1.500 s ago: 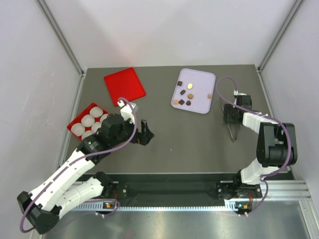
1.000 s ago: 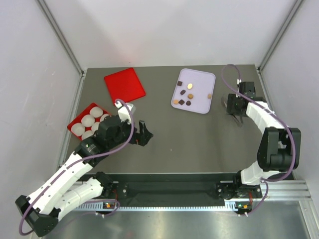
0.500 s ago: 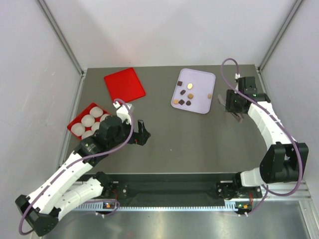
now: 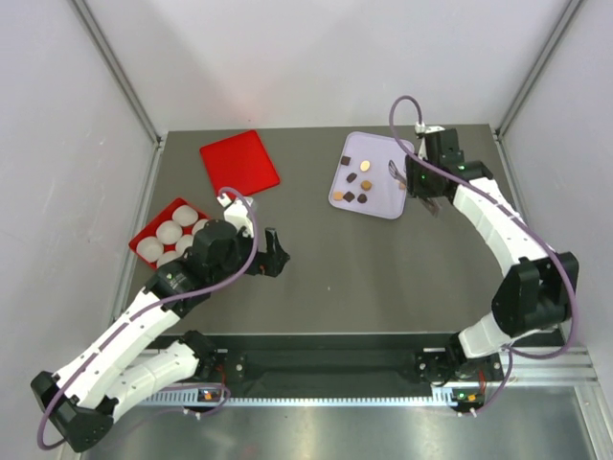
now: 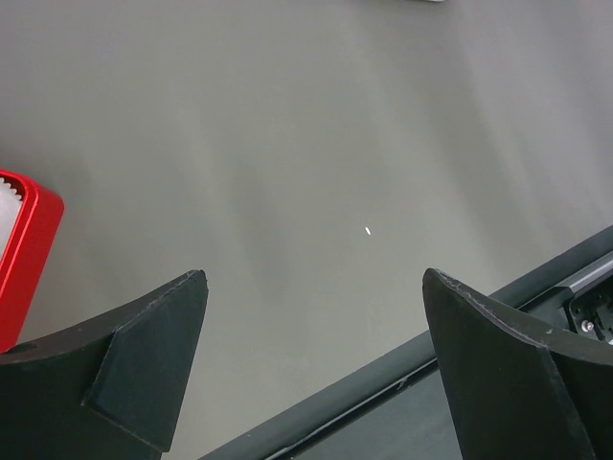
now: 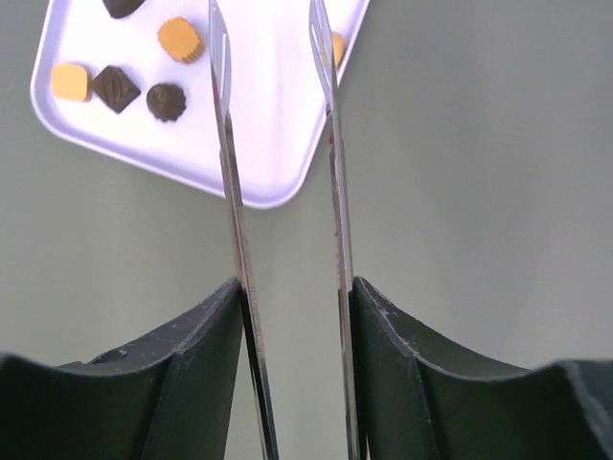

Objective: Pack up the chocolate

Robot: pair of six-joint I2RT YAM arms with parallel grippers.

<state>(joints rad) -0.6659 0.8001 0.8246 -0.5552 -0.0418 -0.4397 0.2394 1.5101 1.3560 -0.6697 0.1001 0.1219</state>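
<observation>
We judge the packing not yet begun. Every piece of chocolate point(image 4: 366, 185) we can see, dark and tan alike, lies on the pale tray point(image 4: 383, 156) at the far right of the counter point(image 4: 354, 273). One tan piece sits apart near the tray's right edge.

The red box point(image 4: 140, 240) stands well apart at the left. Its white paper cups point(image 4: 172, 230) show no piece inside them, as far as the overhead view tells. The red lid point(image 4: 239, 163) lies flat beside the box, so it is off.

Our right pincer point(image 6: 292, 297) is clenched on a pair of tweezers point(image 6: 230, 192), its pads pressing the two metal blades. The blades stand parallel with a gap between them and nothing held. They reach out over the tray's near corner, and their tips run out of the wrist view.

Our left pincer point(image 5: 314, 287) is released, jaws wide over bare counter just beside the box, holding nothing.

What is left, as we read it, is everything: lifting each piece with the tweezers, setting it in a cup, and probably closing the box with the lid.
</observation>
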